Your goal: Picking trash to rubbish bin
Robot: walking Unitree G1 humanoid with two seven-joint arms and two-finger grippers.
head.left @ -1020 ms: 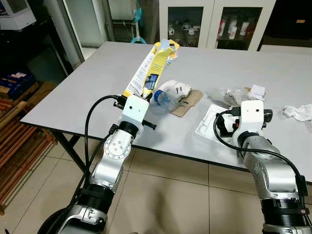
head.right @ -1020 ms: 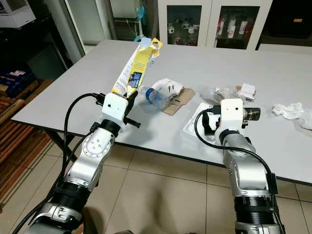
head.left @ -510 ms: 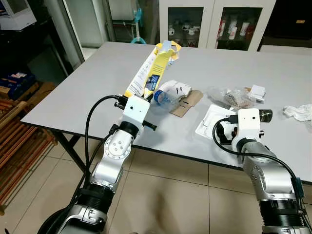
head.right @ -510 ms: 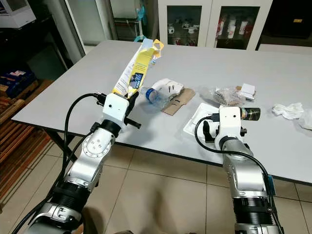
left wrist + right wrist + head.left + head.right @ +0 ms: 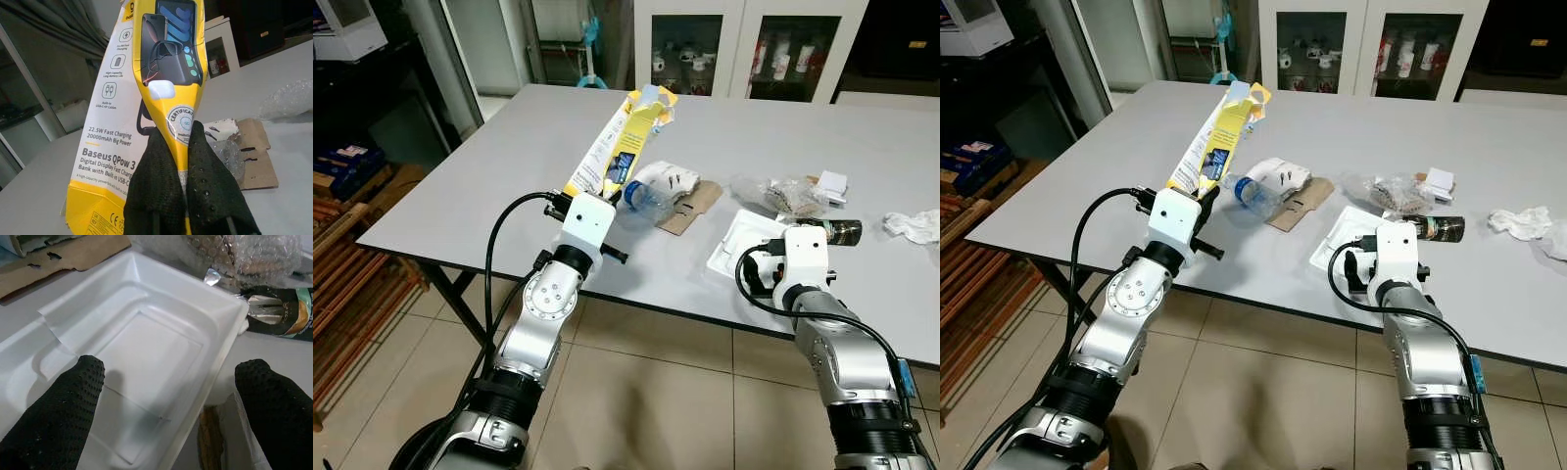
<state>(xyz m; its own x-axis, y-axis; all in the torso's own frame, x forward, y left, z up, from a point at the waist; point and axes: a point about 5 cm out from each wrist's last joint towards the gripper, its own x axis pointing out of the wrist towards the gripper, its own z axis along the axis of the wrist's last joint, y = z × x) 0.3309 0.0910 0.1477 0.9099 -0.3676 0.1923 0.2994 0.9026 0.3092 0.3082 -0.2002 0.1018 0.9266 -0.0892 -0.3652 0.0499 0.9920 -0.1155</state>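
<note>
Grippers working the table: left gripper (image 5: pixel 188 196) is pinching one yellow box (image 5: pixel 617 147) by its lower end, holding it tilted up off the table, prob. for carrying to a bin. Right gripper (image 5: pixel 171 382) is hovering w/ fingers (image 5: pixel 63 401) spread wide over one white tray (image 5: pixel 146 342), likely lining up a grab on its near rim. Beyond the tray are lying one dark can (image 5: pixel 837 231) and one bubble-wrap wad (image 5: pixel 788 194); between the grippers, one bottle (image 5: pixel 641 196) and one cardboard piece (image 5: pixel 690 208).

Our right claw (image 5: pixel 166 382) hangs with fingers (image 5: pixel 54 411) spread wide over a white plastic tray (image 5: pixel 146 328). A dark can (image 5: pixel 281 316) lies just beside the tray's far corner, with brown cardboard (image 5: pixel 68 254) nearby on the counter (image 5: pixel 283 352).
</note>
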